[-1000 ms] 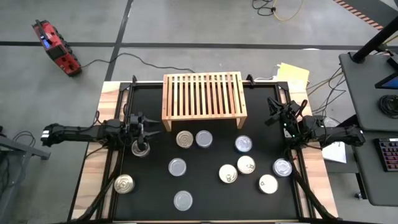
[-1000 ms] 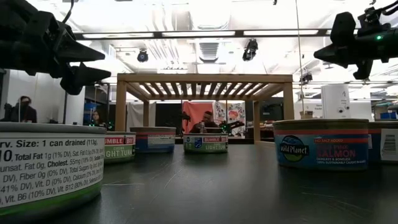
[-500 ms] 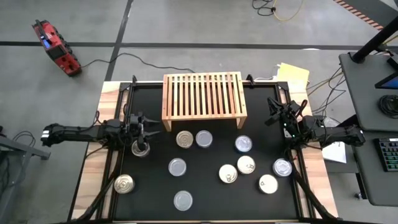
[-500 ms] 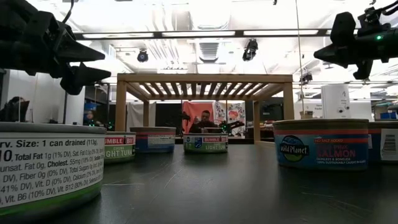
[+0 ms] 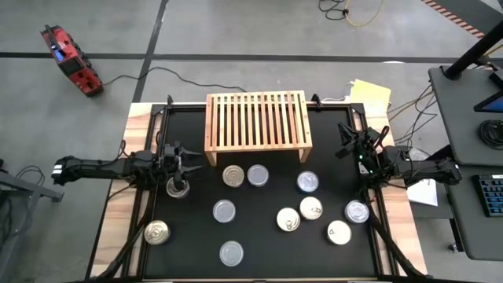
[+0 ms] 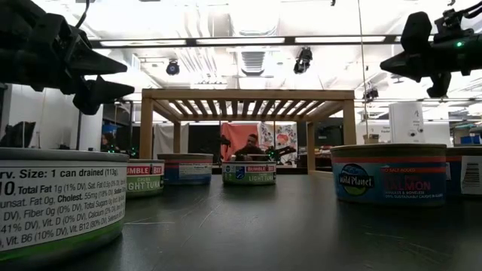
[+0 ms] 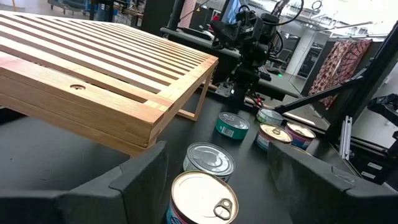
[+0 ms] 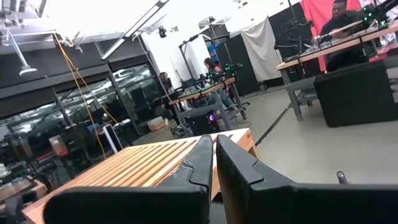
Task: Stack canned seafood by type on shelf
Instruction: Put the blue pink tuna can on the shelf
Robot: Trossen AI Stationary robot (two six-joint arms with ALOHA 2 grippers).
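Nearest the front edge of the table lies one silver can (image 5: 231, 252), with a gold can (image 5: 156, 233) off to its left. A bit farther in sit more cans in a loose bunch: a silver one (image 5: 224, 211) in the middle and five on the right side (image 5: 311, 208). None of them touch.

Farther still, two cans (image 5: 233, 176) sit side by side just in front of the shelf (image 5: 255, 122). One has a gold lid and one a silver lid.

The left gripper (image 5: 182, 163) hangs above a can (image 5: 178, 189) near the table's left edge. Its fingers (image 7: 140, 177) are spread wide and hold nothing. The right gripper (image 5: 348, 142) waits up high by the right edge, with its fingers (image 8: 202, 165) pressed together and nothing between them.

At the back stands the shelf, and its slatted top is bare. No can is on it yet, so the job looks barely begun.

What could go wrong? The lids look much alike from above, so two kinds could get mixed in one stack. A can set off-centre on another could slide off. The slats have gaps, so a can put down tilted might wobble
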